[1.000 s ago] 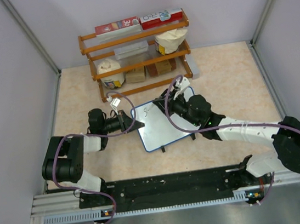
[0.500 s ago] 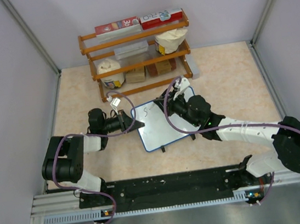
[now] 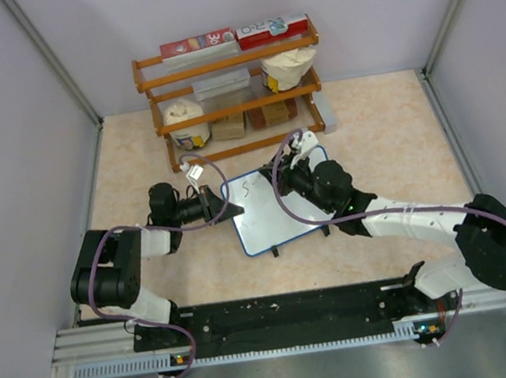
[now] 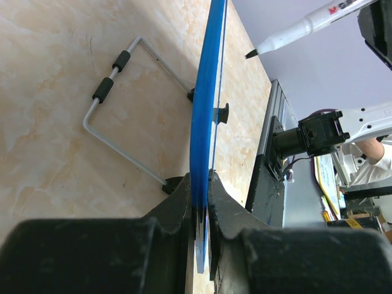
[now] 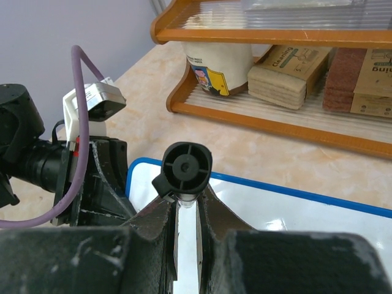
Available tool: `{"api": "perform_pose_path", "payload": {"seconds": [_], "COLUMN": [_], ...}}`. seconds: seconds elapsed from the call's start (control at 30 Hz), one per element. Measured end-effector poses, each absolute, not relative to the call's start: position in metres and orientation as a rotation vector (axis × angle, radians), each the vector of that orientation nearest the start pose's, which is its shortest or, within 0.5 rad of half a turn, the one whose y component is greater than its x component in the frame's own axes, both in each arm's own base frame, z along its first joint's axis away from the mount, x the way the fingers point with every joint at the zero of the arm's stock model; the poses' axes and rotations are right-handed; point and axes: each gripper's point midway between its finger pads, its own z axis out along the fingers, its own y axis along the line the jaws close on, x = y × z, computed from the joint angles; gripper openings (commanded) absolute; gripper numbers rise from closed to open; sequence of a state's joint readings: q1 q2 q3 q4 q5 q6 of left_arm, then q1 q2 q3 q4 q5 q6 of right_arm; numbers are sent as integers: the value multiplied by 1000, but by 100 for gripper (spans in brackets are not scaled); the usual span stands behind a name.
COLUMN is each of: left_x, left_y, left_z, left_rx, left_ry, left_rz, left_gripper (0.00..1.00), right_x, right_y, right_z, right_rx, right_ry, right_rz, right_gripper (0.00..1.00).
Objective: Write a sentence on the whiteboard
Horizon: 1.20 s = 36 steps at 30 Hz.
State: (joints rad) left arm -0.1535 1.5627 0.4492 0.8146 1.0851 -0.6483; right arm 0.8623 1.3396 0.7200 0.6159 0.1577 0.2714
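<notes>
Edged farther across the whiteboard (image 3: 271, 219), the right gripper (image 5: 187, 205) pinches the marker (image 4: 306, 26), tip just off the face; the left gripper (image 4: 201, 196) clamps the rim.

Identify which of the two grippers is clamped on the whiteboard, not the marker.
The left gripper: its jaws pinch the blue edge of the whiteboard, while the right gripper is shut on the marker instead.
</notes>
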Motion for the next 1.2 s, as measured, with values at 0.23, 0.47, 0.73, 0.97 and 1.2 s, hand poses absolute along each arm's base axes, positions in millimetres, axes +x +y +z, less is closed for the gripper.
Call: {"api": "perform_pose_path", "payload": {"seconds": [0.23, 0.47, 0.73, 0.97, 1.2], "left_x": [269, 269, 269, 269, 269], "left_y": [-211, -211, -211, -211, -211], "left_z": [113, 113, 113, 112, 112], "left_rx": [340, 341, 341, 336, 335], "left_ry": [1966, 1966, 1966, 1971, 1973], "left_rz": [-1537, -1538, -1538, -1540, -1540], "left_gripper": [0, 0, 0, 0, 0], "right_x": [306, 306, 308, 311, 310], "right_y": [331, 332, 334, 340, 340], "right_z": [222, 221, 229, 220, 220], "right_rx": [-362, -364, -360, -362, -363], "right_ry": [1627, 1631, 1617, 1637, 1640], "right_rz": [742, 740, 750, 754, 754], "right_gripper": [0, 0, 0, 0, 0]}}
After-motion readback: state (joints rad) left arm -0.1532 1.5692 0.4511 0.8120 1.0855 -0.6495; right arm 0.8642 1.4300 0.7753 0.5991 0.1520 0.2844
